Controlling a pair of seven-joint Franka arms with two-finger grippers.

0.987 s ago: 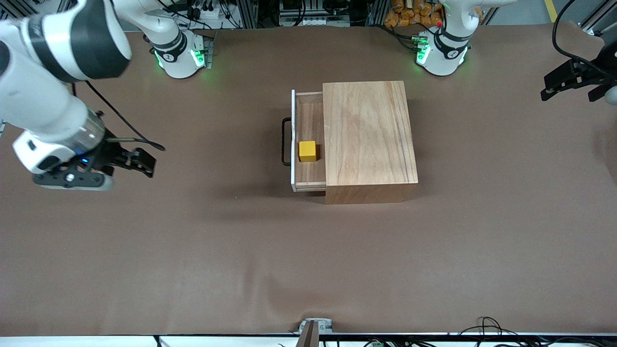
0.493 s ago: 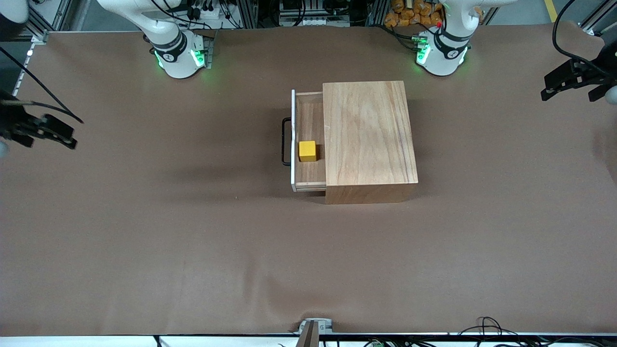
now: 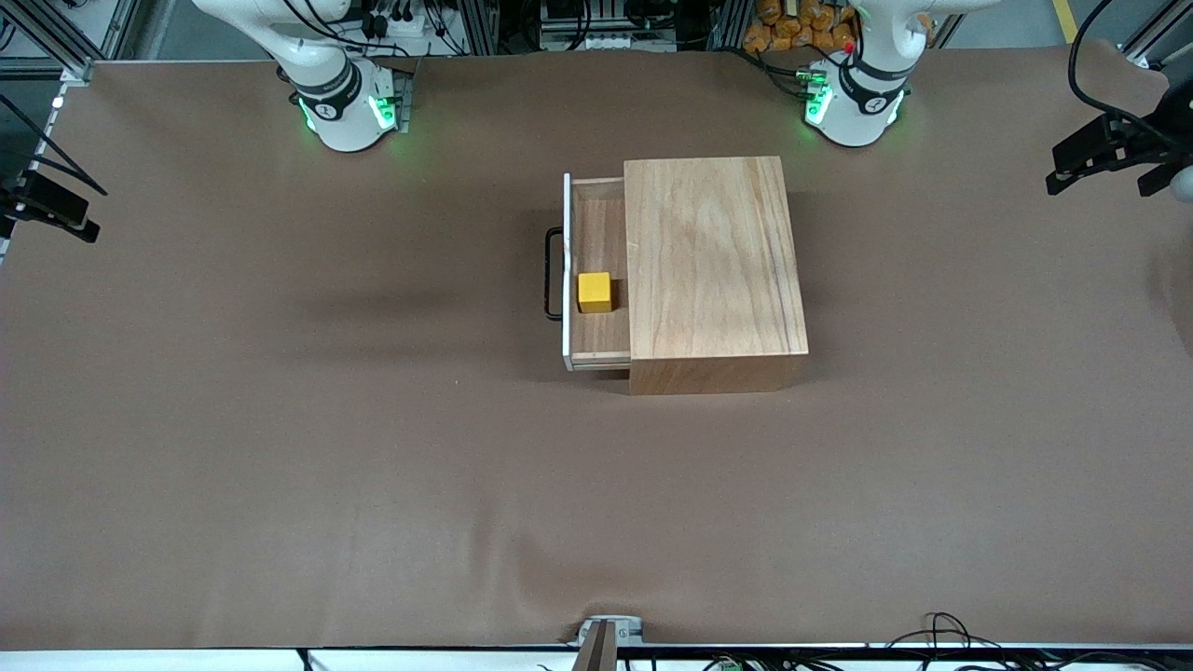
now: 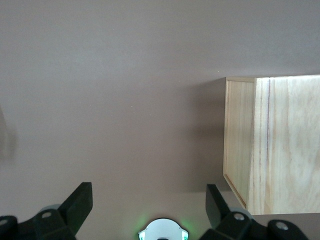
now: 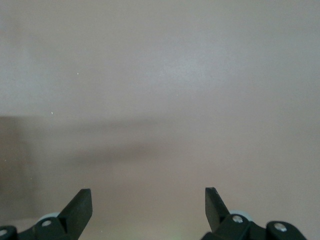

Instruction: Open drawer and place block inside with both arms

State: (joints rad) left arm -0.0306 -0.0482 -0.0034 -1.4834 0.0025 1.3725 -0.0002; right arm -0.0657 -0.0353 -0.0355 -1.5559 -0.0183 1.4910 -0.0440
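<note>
Block [image 3: 595,292] sat inside the open drawer [image 3: 596,349], so both spread, empty grippers, left gripper [image 4: 149,210] and right gripper [image 5: 148,210], needed only hold clear over bare surface [image 3: 373,466] at their own ends.

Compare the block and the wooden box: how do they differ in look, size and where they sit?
Color: the block is bright yellow; the wooden box is pale grained wood.
Size: the block is far smaller than the box.
Place: the block lies in the pulled-out drawer; the box stands on the brown table and houses that drawer.
Shared: both are square-edged, and neither is touched by a gripper.
</note>
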